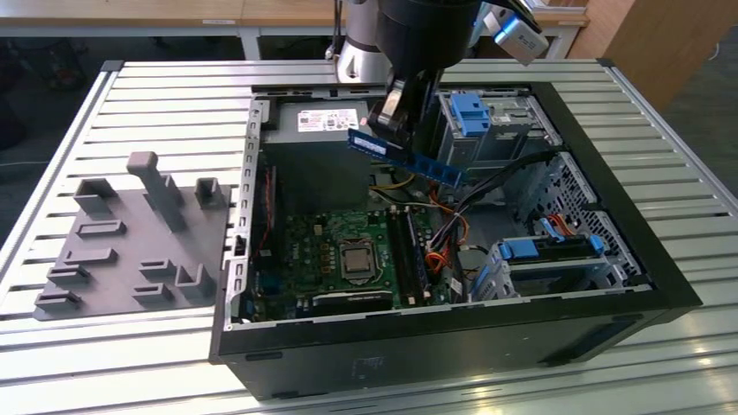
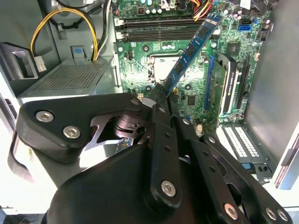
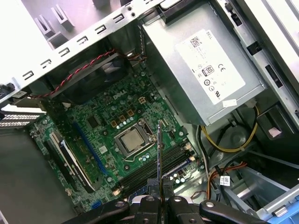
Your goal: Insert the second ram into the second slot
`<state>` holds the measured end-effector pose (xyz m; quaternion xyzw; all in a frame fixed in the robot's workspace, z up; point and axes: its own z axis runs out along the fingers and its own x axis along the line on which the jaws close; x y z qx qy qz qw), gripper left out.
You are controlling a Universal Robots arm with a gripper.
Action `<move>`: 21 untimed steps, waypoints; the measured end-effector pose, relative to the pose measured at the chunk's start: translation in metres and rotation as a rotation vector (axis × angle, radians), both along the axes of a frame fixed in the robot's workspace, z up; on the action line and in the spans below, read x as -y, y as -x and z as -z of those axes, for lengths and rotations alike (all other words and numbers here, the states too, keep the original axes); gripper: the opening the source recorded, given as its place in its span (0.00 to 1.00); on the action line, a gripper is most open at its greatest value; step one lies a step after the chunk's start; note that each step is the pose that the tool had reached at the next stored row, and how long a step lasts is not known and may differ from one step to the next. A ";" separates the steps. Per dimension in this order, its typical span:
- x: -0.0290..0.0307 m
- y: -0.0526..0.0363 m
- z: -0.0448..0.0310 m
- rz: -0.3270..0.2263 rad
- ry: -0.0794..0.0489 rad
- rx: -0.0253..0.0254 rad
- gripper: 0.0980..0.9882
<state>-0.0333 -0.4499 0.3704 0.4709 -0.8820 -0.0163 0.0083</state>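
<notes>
Holding the memory stick (image 1: 403, 154) near its middle in the gripper (image 1: 388, 121), with the jaws closed on it and both ends of it standing out free. Hanging in the air inside the open computer case (image 1: 461, 313), tilted in the exterior view, above the green board (image 1: 334, 251) and touching nothing. In the second wrist view, reaching out slantwise toward the dark memory slots (image 2: 159, 29), but well apart from them. In the first wrist view, seen edge-on as a thin line near the processor socket (image 3: 132, 140). Not yet seated in any slot. Probably some risk in such a grip: with only the middle pinched, could swing or slip between the jaws at first contact and then land crooked. If lowered while tilted, would likely meet the slot with one corner first and jam there. Hard to judge from here the row directly below, so could go down into the wrong one. Also possible to brush the loose cables (image 1: 452, 223) beside the slots. If pushed hard while misaligned, might bend the board or damage the contacts along the stick's edge.
</notes>
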 end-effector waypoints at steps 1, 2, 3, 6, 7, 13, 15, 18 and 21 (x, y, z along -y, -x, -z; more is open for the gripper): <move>0.0000 0.0000 0.0000 0.002 0.000 0.0000 0.04; 0.0000 0.0000 0.0000 0.004 0.000 0.0000 0.04; 0.0000 0.0000 0.0000 0.006 0.000 0.0000 0.04; 0.0000 0.0000 0.0000 0.012 0.000 0.0000 0.04; 0.0000 0.0000 0.0000 0.014 0.000 0.0000 0.04; 0.0000 0.0000 0.0000 0.028 0.000 0.0000 0.04; 0.0000 0.0000 0.0000 0.032 0.000 0.0000 0.04; 0.0000 0.0000 0.0000 0.037 0.000 0.0000 0.04; 0.0000 0.0000 0.0000 0.042 0.000 0.0000 0.04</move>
